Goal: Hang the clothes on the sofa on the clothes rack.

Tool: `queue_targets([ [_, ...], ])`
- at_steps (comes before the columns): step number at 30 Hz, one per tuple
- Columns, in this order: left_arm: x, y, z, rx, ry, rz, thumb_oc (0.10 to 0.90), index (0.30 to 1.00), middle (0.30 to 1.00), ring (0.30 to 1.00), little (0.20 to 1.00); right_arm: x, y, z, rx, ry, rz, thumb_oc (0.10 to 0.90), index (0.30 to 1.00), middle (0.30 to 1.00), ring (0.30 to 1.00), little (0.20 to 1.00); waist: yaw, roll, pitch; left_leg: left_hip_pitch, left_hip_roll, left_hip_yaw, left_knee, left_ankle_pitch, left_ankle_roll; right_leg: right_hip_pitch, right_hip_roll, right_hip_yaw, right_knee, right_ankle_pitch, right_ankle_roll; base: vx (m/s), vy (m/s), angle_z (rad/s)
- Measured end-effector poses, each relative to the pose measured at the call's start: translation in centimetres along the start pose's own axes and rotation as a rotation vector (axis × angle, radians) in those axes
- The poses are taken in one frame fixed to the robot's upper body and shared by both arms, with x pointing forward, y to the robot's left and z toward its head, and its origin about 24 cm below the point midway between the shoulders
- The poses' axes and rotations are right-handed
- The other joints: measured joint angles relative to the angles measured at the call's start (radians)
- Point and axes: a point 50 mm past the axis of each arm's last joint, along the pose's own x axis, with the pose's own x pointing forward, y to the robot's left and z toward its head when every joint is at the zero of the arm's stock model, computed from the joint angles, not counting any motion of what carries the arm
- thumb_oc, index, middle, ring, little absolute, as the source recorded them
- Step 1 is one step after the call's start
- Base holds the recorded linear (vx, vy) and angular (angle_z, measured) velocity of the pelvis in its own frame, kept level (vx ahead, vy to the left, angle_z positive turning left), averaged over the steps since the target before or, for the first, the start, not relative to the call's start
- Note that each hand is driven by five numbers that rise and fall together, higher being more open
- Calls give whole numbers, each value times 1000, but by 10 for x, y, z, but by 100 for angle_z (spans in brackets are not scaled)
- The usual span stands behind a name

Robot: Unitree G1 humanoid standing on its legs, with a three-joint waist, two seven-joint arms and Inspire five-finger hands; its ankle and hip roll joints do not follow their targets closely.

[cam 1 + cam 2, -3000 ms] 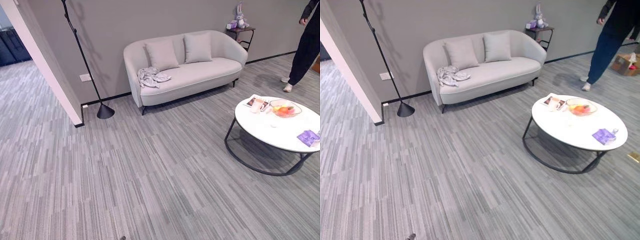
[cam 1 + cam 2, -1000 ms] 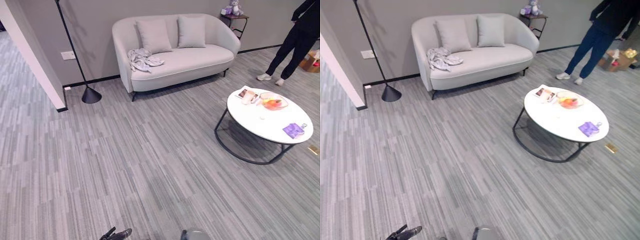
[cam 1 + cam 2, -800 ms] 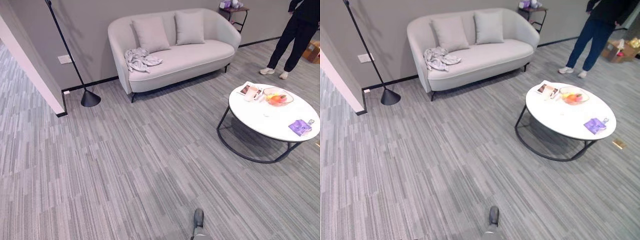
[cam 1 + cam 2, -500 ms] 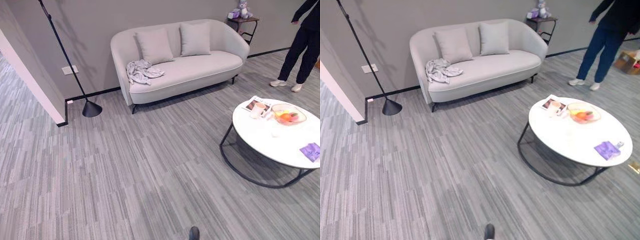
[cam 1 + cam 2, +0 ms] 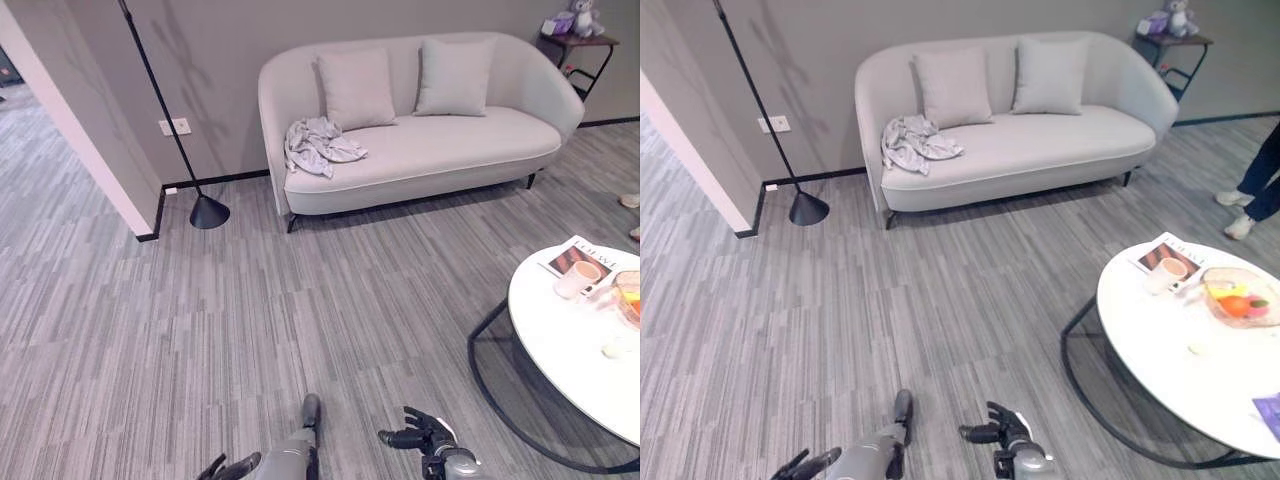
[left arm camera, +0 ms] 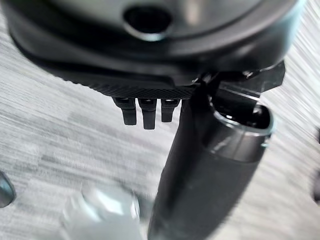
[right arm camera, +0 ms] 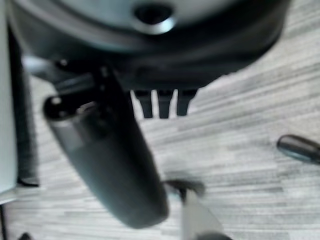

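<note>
A crumpled grey garment [image 5: 320,145] lies on the left end of the seat of a light grey sofa [image 5: 440,150], below the left of two cushions. The sofa stands against the far wall, several steps ahead of me. My left hand [image 5: 228,467] hangs low at the bottom edge, over the carpet, with its fingers spread and nothing in it. My right hand [image 5: 418,437] hangs beside it, also relaxed and empty. In the left wrist view, the left hand's fingers [image 6: 143,112] point straight over bare carpet. The right wrist view has the right hand's thumb [image 7: 110,165] free.
A round white table [image 5: 1160,350] on a black frame stands at the right with a cup, a magazine and a fruit bowl [image 5: 1240,297]. A slanted black pole on a cone base [image 5: 208,212] stands left of the sofa. A person's legs [image 5: 1260,180] are at the right edge.
The camera has moved closer and turned left, so the sofa looks larger and the table sits further right. Both hands now show at the bottom edge.
</note>
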Motion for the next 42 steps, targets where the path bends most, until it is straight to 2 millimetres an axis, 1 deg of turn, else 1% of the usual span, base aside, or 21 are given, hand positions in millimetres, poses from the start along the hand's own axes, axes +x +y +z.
queue_targets([
  [2,1,12,9,-66,-19,45,800,900,900,900,900,-1,7,9,-12,-49,15,800,900,900,900,900,3,-86,35,12,-24,32,30,12,22,-7,-48,13,28,-11,14,386,71,-35],
  [4,0,23,7,-96,8,92,800,900,900,900,900,-1,8,22,-18,-107,14,800,900,900,900,900,8,-111,36,33,-18,46,62,86,90,-2,-30,38,37,-13,18,445,95,-43],
  [7,1,20,11,-137,3,98,800,900,900,900,900,-2,9,30,-29,-152,-3,800,900,900,900,900,15,-136,24,71,-28,90,139,16,96,30,-50,31,65,11,5,369,125,-24],
  [11,7,-10,43,-96,-91,12,800,900,900,900,900,0,18,43,-90,-190,20,800,900,900,900,900,25,-126,12,144,-28,116,111,-34,111,-39,-85,48,289,14,24,321,169,-11],
  [13,8,-27,60,-65,-154,-48,800,900,900,900,900,-1,19,42,-141,-186,22,800,900,900,900,900,33,-120,3,178,-49,121,83,-37,125,-90,-101,57,431,36,103,277,197,-5],
  [15,8,-41,64,30,-169,-87,800,900,900,900,900,-5,16,60,-262,-263,18,800,900,900,900,900,-5,-68,17,224,-45,80,39,-29,130,-343,-163,56,943,196,229,208,112,52],
  [18,7,-45,68,75,-193,-95,800,900,900,900,900,-8,22,79,-352,-344,-4,800,900,900,900,900,-28,-54,15,295,-80,26,33,-68,188,-505,-191,76,1066,133,193,388,1,44],
  [19,7,-50,54,92,-158,-113,800,900,900,900,900,-16,11,104,-433,-451,-50,800,900,900,900,900,-34,4,19,351,-73,-12,-9,-60,171,-533,-225,-18,885,30,114,404,-262,81],
  [21,6,-48,41,140,-126,-114,800,900,900,900,900,-26,-7,128,-485,-552,-147,800,900,900,900,900,-52,32,1,371,-76,-58,-35,-70,132,-524,-304,-68,366,76,55,514,-454,86],
  [23,7,-40,39,148,-105,-79,800,900,900,900,900,-27,-22,121,-487,-533,-213,800,900,900,900,900,-61,-4,-23,373,-99,-147,-40,-89,55,-506,-379,37,97,202,162,464,-459,115],
  [24,7,-38,41,158,-99,-58,800,900,900,900,900,-30,-29,115,-475,-520,-234,800,900,900,900,900,-68,-16,-30,364,-103,-182,-29,-103,63,-474,-414,68,-18,241,175,432,-415,140],
  [25,7,-24,40,153,-92,-11,800,900,900,900,900,-30,-27,113,-486,-515,-237,800,900,900,900,900,-68,-31,-12,402,-64,-186,-28,-108,61,-493,-440,41,-12,389,189,456,-426,100],
  [27,5,-8,32,142,-75,36,800,900,900,900,900,-29,-24,111,-506,-508,-225,800,900,900,900,900,-76,-52,-16,456,-25,-231,-40,-130,28,-456,-411,-15,-14,454,198,382,-394,69],
  [30,4,8,32,121,-76,76,800,900,900,900,900,-29,-17,110,-536,-510,-202,800,900,900,900,900,-84,-94,-43,513,57,-275,-81,-158,-30,-390,-251,45,-7,448,189,278,-383,55],
  [31,4,4,26,71,-66,75,800,900,900,900,900,-29,-22,114,-557,-515,-215,800,900,900,900,900,-65,-65,-54,524,118,-266,-79,-180,-59,-387,-189,18,-3,429,98,281,-503,20],
  [32,1,-12,1,12,-17,37,800,900,900,900,900,-30,-31,126,-554,-541,-255,800,900,900,900,900,-63,-38,-53,474,171,-234,14,-162,-91,-384,-130,1,37,359,68,358,-636,22],
  [35,2,-19,5,-55,-27,7,800,900,900,900,900,-34,-45,137,-566,-568,-313,800,900,900,900,900,-45,-41,-39,312,262,-235,393,-143,-115,-312,-31,-51,20,296,-29,287,-528,29],
  [37,3,-20,16,-57,-67,-1,800,900,900,900,900,-36,-52,137,-540,-572,-356,800,900,900,900,900,-27,-55,-21,156,300,-179,645,52,-60,-265,12,-68,2,242,-95,149,-246,35],
  [38,4,-21,28,-80,-117,-14,800,900,900,900,900,-36,-52,139,-545,-578,-359,800,900,900,900,900,-6,-74,-4,95,307,-170,724,61,-48,-254,18,-72,1,236,-110,198,-96,15],
  [40,4,-29,45,-94,-180,-51,800,900,900,900,900,-36,-50,147,-540,-598,-371,800,900,900,900,900,7,-96,22,13,251,-139,750,-55,-47,-243,24,-58,1,212,-110,189,-16,-2],
  [42,3,-38,42,-67,-173,-81,800,900,900,900,900,-38,-46,165,-546,-650,-372,800,900,900,900,900,16,-88,43,8,143,-90,470,-109,-47,-233,19,-61,1,204,-93,293,66,-35],
])
